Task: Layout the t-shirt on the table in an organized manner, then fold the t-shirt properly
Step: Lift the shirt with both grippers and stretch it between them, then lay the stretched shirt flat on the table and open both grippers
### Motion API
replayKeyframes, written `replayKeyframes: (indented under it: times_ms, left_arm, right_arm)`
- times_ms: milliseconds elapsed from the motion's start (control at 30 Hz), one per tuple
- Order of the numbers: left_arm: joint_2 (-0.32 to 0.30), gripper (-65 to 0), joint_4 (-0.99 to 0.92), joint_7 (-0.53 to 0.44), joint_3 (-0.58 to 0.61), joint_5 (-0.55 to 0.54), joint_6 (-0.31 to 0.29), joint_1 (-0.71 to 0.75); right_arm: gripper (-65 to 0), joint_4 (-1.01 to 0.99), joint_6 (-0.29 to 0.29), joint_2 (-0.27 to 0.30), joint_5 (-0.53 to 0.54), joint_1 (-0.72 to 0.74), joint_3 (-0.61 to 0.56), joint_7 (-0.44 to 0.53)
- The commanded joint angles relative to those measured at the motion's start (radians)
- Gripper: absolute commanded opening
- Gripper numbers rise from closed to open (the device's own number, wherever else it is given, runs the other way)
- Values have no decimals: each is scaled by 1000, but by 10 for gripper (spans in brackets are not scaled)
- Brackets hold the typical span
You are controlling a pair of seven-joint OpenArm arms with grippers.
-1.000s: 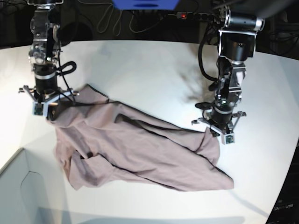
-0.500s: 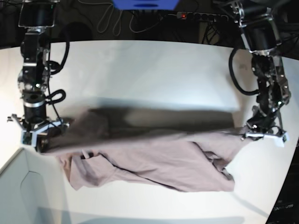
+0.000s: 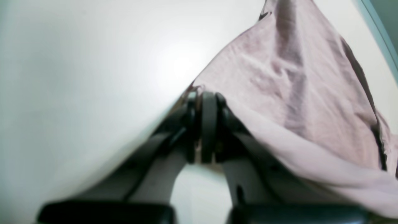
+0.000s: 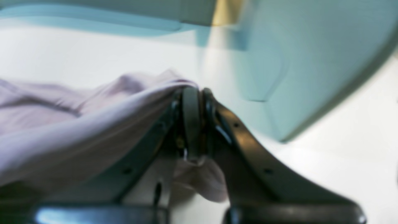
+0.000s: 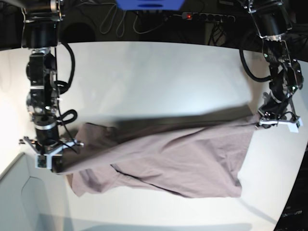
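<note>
Left wrist: the left gripper (image 3: pixel 205 130) was clamped on the shirt (image 3: pixel 289 90) over the table (image 3: pixel 77 77).

Right wrist: the right gripper (image 4: pixel 193 130) pinched a shirt edge beside a box (image 4: pixel 279 71).

Base: the shirt hung stretched between both grippers, its lower part on the table.

t-shirt (image 5: pixel 163 159) stretched wider | left gripper (image 5: pixel 278 121) moved outward, higher

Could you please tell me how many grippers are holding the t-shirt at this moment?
2. The right gripper pinches the t-shirt at the table's left side; the left gripper pinches it at the right side.
</note>
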Motion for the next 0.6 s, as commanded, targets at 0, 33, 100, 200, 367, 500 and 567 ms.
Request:
replayKeyframes:
  times_ms: [0,33,100,200,367,500,567]
  left_arm:
    - [-17,-649,15,-20,-5,-7,-2,-15]
    - [-17,-646,15,-20,-5,-6,-2,-18]
    - [-17,-601,15,-20,-5,-1,6,-21]
    - [-17,-445,21,-20,-5,-6,6,-23]
    - [-17,-265,80,-20,-7,-7,3,-20]
    - [-17,-264,138,-20,-8,-7,4,-12]
    - [-17,-264,135,-20,-8,-4,6,-8]
  right_arm:
    - [-650,0,-7,14,-4,38,-13,34]
    - [-650,-19,-7,14,-4,47,-27,34]
    - [-648,-71,-7,14,-4,76,-66,33]
    - [-544,-160,-7,14,-4,149,-95,33]
    - [-355,-175,-7,14,-4,178,-90,33]
    - [-298,-86,-7,29,-4,116,-89,33]
    - [-297,-20,-7,27,-4,52,-87,33]
